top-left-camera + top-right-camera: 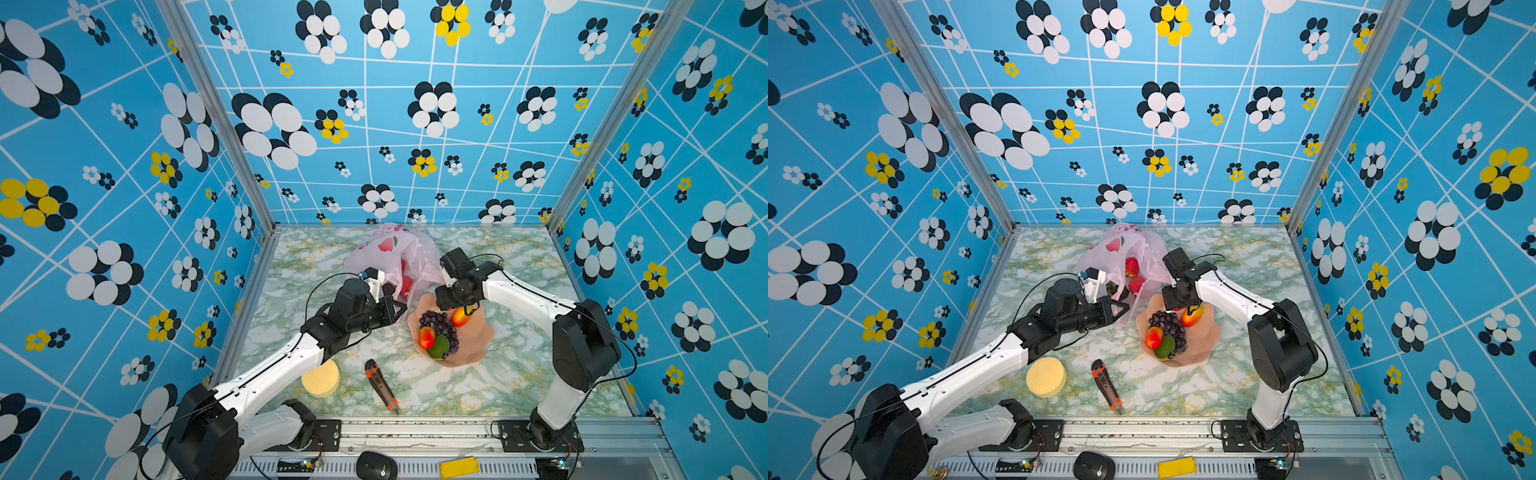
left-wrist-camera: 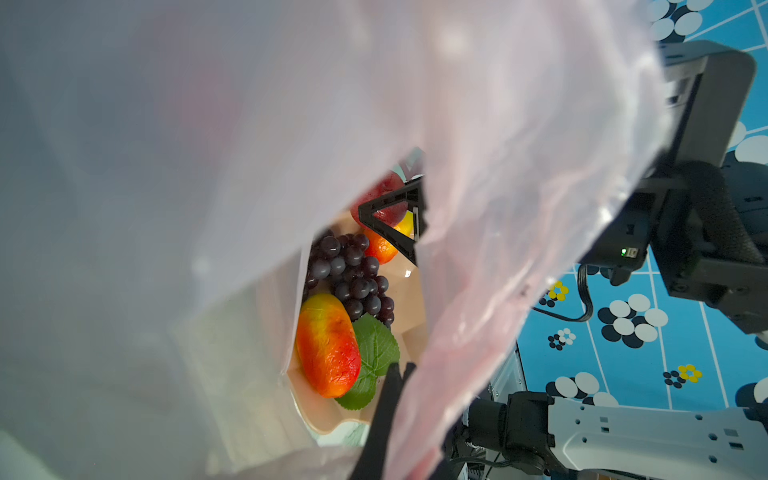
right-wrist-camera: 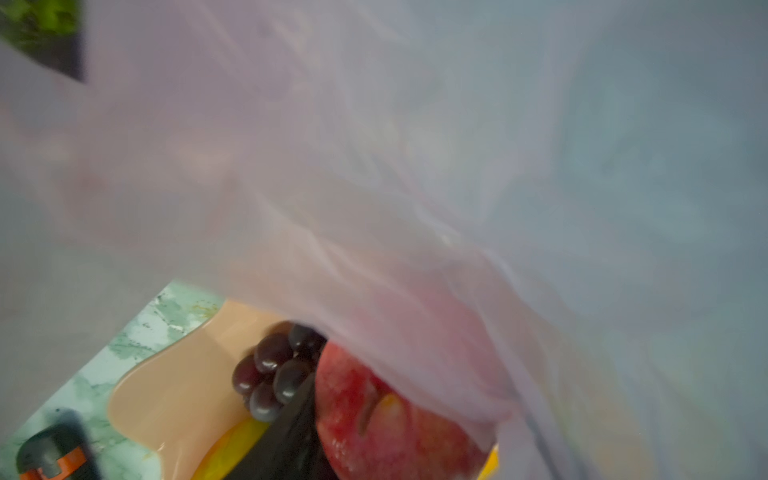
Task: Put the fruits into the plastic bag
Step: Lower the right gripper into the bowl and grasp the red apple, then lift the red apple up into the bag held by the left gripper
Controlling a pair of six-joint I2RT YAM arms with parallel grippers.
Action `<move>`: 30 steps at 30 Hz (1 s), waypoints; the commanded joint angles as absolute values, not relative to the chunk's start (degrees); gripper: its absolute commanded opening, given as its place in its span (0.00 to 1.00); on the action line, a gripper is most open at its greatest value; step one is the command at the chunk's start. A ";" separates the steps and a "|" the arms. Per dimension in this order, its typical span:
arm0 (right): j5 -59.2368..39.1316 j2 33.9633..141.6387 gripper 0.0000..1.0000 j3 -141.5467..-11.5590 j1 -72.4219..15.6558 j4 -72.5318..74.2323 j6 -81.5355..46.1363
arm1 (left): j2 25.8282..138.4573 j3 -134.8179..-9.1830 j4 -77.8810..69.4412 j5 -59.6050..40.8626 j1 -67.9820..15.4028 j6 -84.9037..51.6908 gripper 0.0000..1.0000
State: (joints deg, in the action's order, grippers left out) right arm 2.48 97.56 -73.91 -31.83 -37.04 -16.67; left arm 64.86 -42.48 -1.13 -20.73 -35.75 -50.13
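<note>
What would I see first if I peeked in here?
The loud blue flower-patterned walls all around jump out first. Then the pink bowl in the middle of the marble table, heaped with purple grapes and orange-red fruits, and the pale pink plastic bag just behind it.

Translucent pink bag [image 3: 374, 166], blurred, covers most of the frame. Below its edge, lower centre: dark grapes [image 3: 274, 370] in a salmon bowl [image 3: 174, 386], touching a red fruit [image 3: 374, 428]. A dark finger [image 3: 286, 449] lies against that fruit's left side, and a yellow fruit [image 3: 232, 451] lies at the bottom edge. Left of the bowl: marbled table [image 3: 137, 332]. Lower left corner: black-and-orange knife [image 3: 50, 457].
</note>
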 commanded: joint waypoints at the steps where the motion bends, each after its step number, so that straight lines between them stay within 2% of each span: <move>1: 1.52 91.32 0.57 -71.50 -31.90 -37.00 -19.67 | 63.30 -41.84 -0.27 -19.71 -36.04 -49.66 0.00; 12: -12.31 66.81 0.57 -56.19 -31.40 -38.46 -29.76 | 63.38 -41.66 -0.68 -20.53 -35.95 -49.57 0.00; 18: -12.98 55.03 0.57 -59.34 -30.40 -42.15 -31.65 | 63.57 -41.92 -0.18 -20.92 -35.93 -49.31 0.00; 23: -15.74 55.79 0.55 -69.37 -30.37 -40.88 -32.99 | 63.05 -41.87 -0.25 -20.70 -35.94 -49.21 0.00; 30: -21.12 64.52 0.54 -78.83 -30.41 -31.62 -35.07 | 62.25 -41.75 -0.26 -20.23 -35.95 -49.39 0.00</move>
